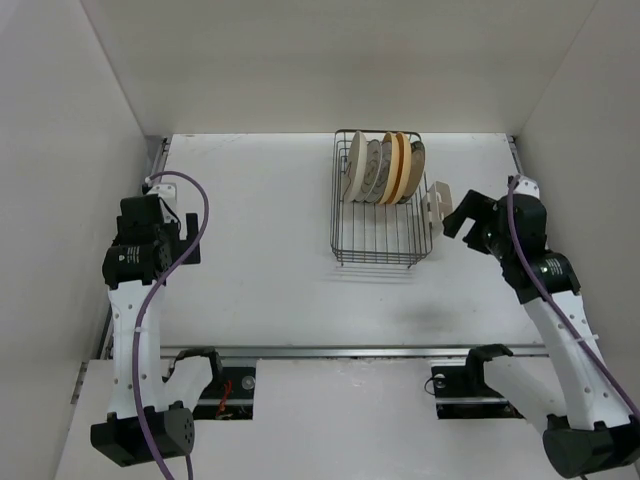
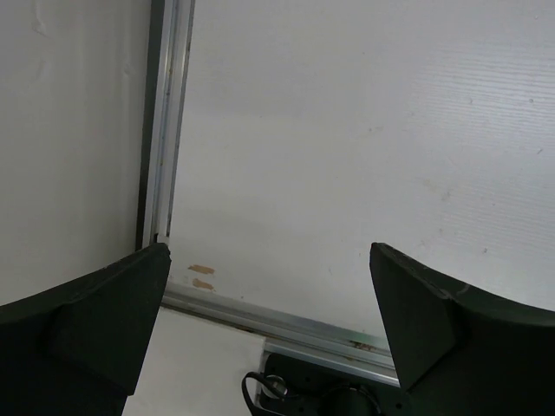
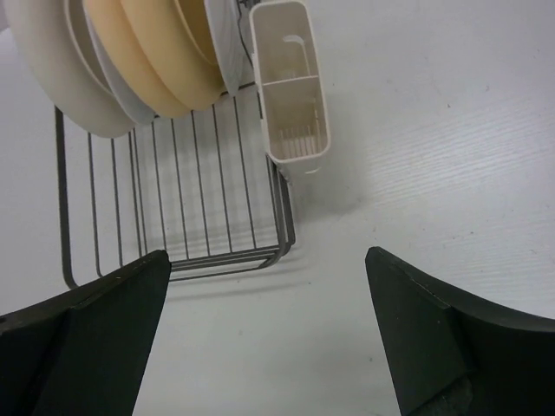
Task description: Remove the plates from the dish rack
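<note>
Both tools gape wide and hold nothing: the left tool (image 2: 269,260) hangs over bare counter (image 1: 260,230) near its left edge, and the right tool (image 3: 267,260) is just beside the dish rack's (image 1: 385,238) beige cutlery holder (image 3: 290,87). Farther back, the plates (image 1: 385,168) stand on edge at the rack's far end.
</note>
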Available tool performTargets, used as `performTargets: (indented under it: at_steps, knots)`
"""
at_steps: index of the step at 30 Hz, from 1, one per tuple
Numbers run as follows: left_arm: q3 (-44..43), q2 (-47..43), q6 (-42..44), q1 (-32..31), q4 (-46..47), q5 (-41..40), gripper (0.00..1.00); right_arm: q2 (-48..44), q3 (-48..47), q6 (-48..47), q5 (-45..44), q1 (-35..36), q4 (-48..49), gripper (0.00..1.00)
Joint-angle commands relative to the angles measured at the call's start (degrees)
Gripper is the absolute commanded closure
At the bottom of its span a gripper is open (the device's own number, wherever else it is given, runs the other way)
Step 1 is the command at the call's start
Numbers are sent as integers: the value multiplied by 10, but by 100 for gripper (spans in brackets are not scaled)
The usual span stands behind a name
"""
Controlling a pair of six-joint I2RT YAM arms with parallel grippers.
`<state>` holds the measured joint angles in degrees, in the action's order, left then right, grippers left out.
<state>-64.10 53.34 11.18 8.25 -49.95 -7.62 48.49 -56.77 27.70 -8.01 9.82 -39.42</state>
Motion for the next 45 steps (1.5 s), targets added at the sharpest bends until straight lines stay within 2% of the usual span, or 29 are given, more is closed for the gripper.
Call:
performTargets:
  at_steps: [1,5,8,11,14,18,19,22,25,29,36,39,40,42,43,45]
  knots:
    - [1,-6,-25,-1,6,16,0,2,-47,-18,34,3,34,0]
    - [-10,-1,-20,-1,6,22,0,42,-104,-23,55,3,72,0]
    - [-10,4,-14,-1,6,16,0,100,-172,-23,60,3,92,0]
    - [-10,10,4,-1,11,16,0,174,-278,-23,86,3,109,0]
    - [-10,16,13,-1,18,11,0,249,-315,-23,86,3,133,0]
    - [-16,37,13,-1,29,-15,0,367,-395,-57,81,3,127,19]
    - [-23,46,13,-1,35,-15,0,390,-412,-57,64,3,122,32]
    - [-43,62,19,-1,35,-23,0,465,-468,-57,-23,3,94,54]
    - [-60,85,24,-1,35,-23,0,514,-486,-57,-59,3,94,54]
    - [-85,120,24,-1,35,-35,0,564,-493,-57,-52,3,94,51]
    - [-101,156,24,-1,29,-41,0,642,-493,-64,-39,3,88,51]
    - [-106,162,18,-1,29,-46,0,660,-498,-64,-48,3,77,60]
    - [-106,162,18,-1,29,-46,0,660,-498,-64,-48,3,77,68]
    - [-111,162,18,-1,29,-46,0,652,-504,-70,-56,3,77,77]
    - [-111,162,18,-1,29,-46,0,652,-505,-79,-61,3,77,87]
    - [-111,162,18,-1,29,-41,0,631,-505,-93,-90,9,89,97]
